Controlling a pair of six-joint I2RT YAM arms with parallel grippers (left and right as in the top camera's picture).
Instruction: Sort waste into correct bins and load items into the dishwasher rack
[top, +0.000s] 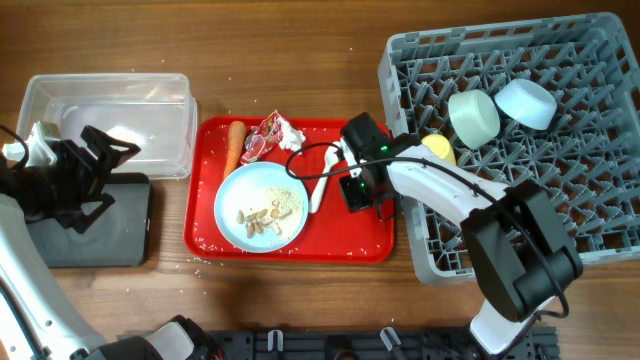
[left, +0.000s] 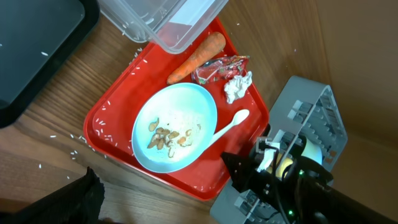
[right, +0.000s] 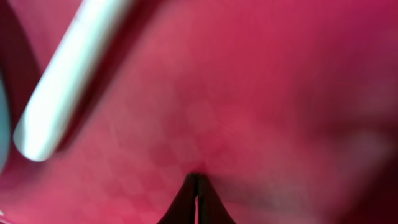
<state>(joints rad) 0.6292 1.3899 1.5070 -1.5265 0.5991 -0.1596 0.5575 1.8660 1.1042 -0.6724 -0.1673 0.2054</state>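
The pale blue plate (top: 261, 207) with beige scraps (top: 262, 215) lies on the red tray (top: 370, 245). The carrot (top: 234, 145), the wrapper (top: 264, 137) and the tissue (top: 293, 133) lie at the tray's back. The white spoon (top: 320, 185) lies right of the plate. My right gripper (top: 352, 192) is shut and empty, its tips (right: 196, 178) on the tray floor just right of the spoon handle (right: 68, 81). My left gripper (top: 112, 178) is open and empty between the clear tub (top: 110, 120) and the black tray (top: 90, 235). Two bowls (top: 474, 118) (top: 527, 103) and the yellow cup (top: 438, 150) sit in the rack (top: 520, 220).
The red tray sits between the two bins on the left and the rack on the right. The left wrist view shows the tray (left: 112, 106), plate (left: 175, 127), carrot (left: 198, 56) and spoon (left: 227, 126) from above. Small white specks lie on the wood around the tray.
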